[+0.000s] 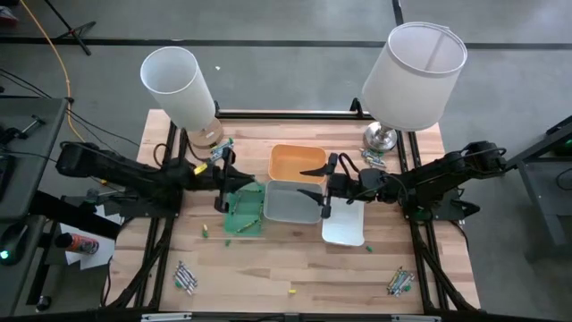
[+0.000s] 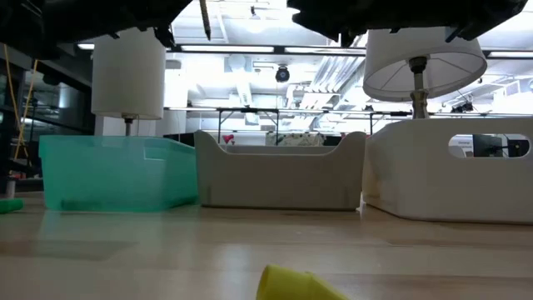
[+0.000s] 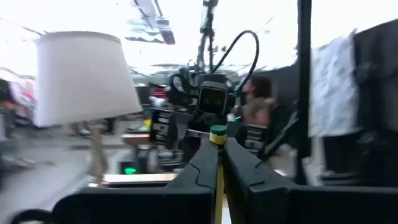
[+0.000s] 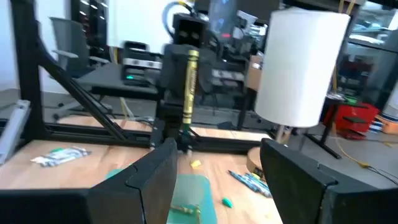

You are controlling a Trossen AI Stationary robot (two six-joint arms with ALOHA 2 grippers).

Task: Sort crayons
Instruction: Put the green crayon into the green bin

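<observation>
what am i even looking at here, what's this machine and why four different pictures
It is a robot with two dark arms working at a wooden table, each ending in a two-finger gripper. The top picture looks down at a slant from above. The third sits at table height and looks across. The second and fourth come from cameras on each arm's wrist.

On the table stand four small trays: a green tray, a grey tray, an orange tray and a white tray. Two lamps stand at the back. Crayons lie scattered, some loose, some in small bunches near the front corners.

The left gripper is shut on a yellow-green crayon, holding it up above the green tray. The right gripper is open and empty, facing it over the grey tray.
</observation>
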